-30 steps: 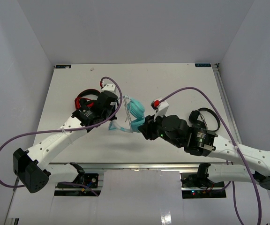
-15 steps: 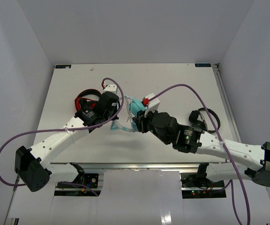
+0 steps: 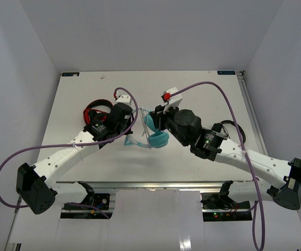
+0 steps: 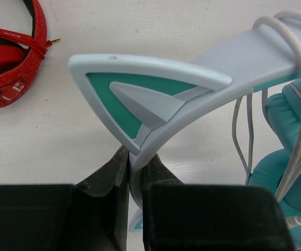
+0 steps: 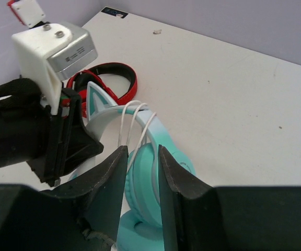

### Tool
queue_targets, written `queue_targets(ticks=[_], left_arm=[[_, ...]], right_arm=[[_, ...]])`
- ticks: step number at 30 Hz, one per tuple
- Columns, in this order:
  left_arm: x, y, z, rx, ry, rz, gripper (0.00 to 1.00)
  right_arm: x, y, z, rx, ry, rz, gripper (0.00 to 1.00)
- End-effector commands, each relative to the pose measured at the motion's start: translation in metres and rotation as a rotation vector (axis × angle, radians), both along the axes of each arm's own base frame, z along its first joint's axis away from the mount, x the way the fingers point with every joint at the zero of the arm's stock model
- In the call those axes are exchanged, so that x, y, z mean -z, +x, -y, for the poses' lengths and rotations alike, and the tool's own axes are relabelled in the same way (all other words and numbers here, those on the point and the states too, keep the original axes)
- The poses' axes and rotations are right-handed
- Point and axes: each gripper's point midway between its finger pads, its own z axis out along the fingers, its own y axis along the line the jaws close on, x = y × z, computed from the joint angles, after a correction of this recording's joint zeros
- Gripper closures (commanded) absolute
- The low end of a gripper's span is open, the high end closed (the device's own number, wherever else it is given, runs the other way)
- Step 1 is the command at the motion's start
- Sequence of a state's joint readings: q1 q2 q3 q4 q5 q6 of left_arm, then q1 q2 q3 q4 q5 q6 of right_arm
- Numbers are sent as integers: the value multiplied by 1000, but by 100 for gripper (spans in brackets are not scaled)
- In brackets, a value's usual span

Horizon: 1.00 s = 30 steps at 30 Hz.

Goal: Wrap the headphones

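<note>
The teal headphones (image 3: 158, 140) are held up above mid-table, pale band (image 4: 203, 89) arching up with a cat ear on it. Their white cord (image 5: 135, 120) loops over the band three times. My left gripper (image 3: 128, 133) is shut on the band just under the cat ear, both fingers pressed flat against it (image 4: 136, 167). From the right, my right gripper (image 3: 158, 123) hovers over the upper cup (image 5: 148, 178). Its jaws stand slightly apart (image 5: 141, 151), with the cup showing in the gap. Whether they touch the cup or the cord is unclear.
Red-and-black headphones (image 3: 95, 107) lie just left of the left gripper, also in the left wrist view (image 4: 14, 63). All-black headphones (image 3: 231, 130) rest behind the right forearm. Purple cables arc over both arms. White walls enclose the table.
The right arm swung left and away from me, from beside the lower cup to over the upper cup, its jaws narrowing slightly. The left gripper and the band stayed put.
</note>
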<state>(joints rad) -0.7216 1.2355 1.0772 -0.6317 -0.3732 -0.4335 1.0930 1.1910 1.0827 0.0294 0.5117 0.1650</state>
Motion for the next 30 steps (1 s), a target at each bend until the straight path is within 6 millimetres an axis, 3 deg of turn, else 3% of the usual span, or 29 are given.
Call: queue_targets(ticks=[1, 11, 23, 30], left_arm=[[-32, 5, 9, 4, -116, 89, 100], [-38, 4, 8, 10, -127, 101, 100], [-39, 3, 9, 13, -130, 100, 100], [-41, 3, 9, 12, -139, 105, 100]], right_arm=[[-29, 10, -8, -21, 75, 37, 64], [-11, 18, -27, -51, 47, -6, 65], [4, 24, -29, -23, 23, -27, 66], [8, 25, -33, -30, 14, -34, 75]])
